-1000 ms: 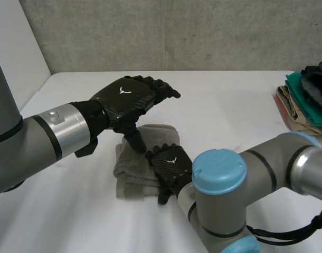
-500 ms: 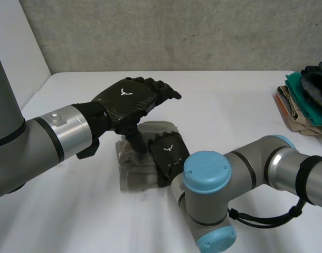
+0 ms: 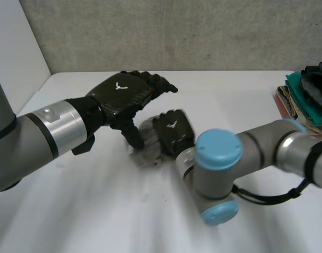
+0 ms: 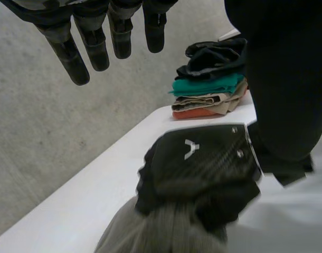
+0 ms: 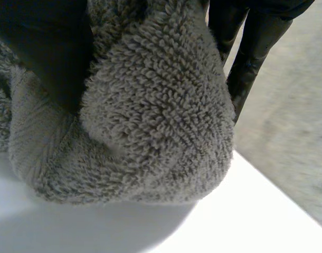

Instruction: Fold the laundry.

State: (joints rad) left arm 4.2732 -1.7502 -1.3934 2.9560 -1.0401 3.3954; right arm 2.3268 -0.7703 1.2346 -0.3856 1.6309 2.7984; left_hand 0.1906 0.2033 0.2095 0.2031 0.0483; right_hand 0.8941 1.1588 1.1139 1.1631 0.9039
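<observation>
Since a second ago, your right hand (image 3: 173,138) has carried the grey towel (image 3: 146,151) farther from you and a little to the right. What lay as a flat fold is now a bunched lump. Nearest you, the right arm (image 3: 214,182) bends at its blue-capped elbow and covers part of the white table (image 3: 82,211). Just beyond it, the towel is blurred and mostly hidden behind the right hand, so you cannot tell whether it touches the table. The right wrist view shows it close up: thick looped pile bulges out between the thumb and the fingers (image 5: 253,47), which curl round it in a firm hold. Your left hand (image 3: 124,95) hovers just left of the towel and above it. Its palm faces down, its fingers (image 4: 95,52) are straight and spread, and its thumb points down beside the towel, holding nothing. Far right, a stack of folded clothes (image 3: 303,103) sits at the table's edge, cut off by the view. A grey wall (image 3: 177,31) stands behind.
</observation>
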